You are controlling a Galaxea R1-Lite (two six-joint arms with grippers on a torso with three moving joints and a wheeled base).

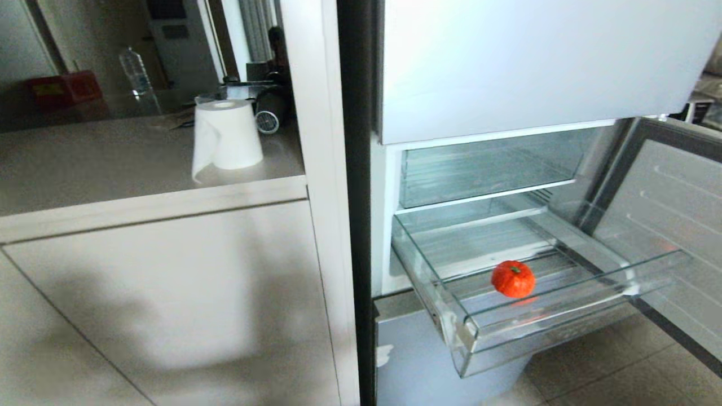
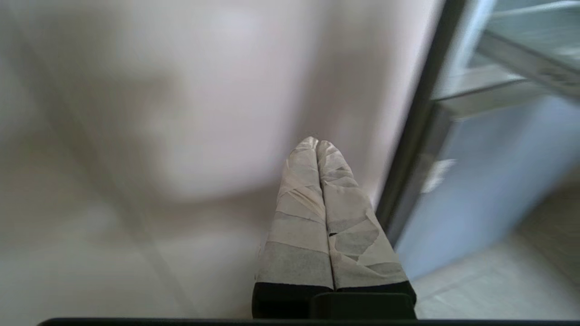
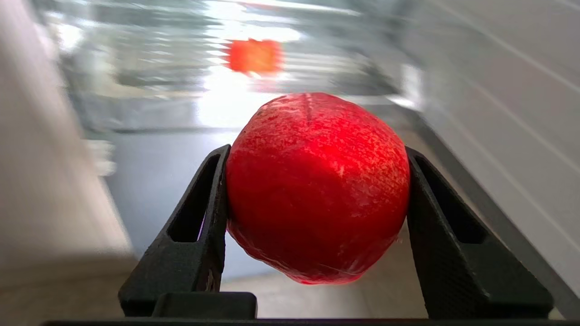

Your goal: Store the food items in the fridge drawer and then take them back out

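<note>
The fridge drawer of clear plastic stands pulled out from the open fridge. An orange-red ribbed pumpkin with a green stem lies on its ribbed floor, near the middle. Neither arm shows in the head view. In the right wrist view my right gripper is shut on a round red food item, its two black fingers pressed against the ball's sides. The pumpkin shows blurred beyond it. My left gripper is shut and empty, its taped fingers pointing at a pale cabinet front.
The fridge door hangs open at the right of the drawer. A clear bin sits above the drawer and a blue-grey front panel below. A paper roll and a water bottle stand on the counter to the left.
</note>
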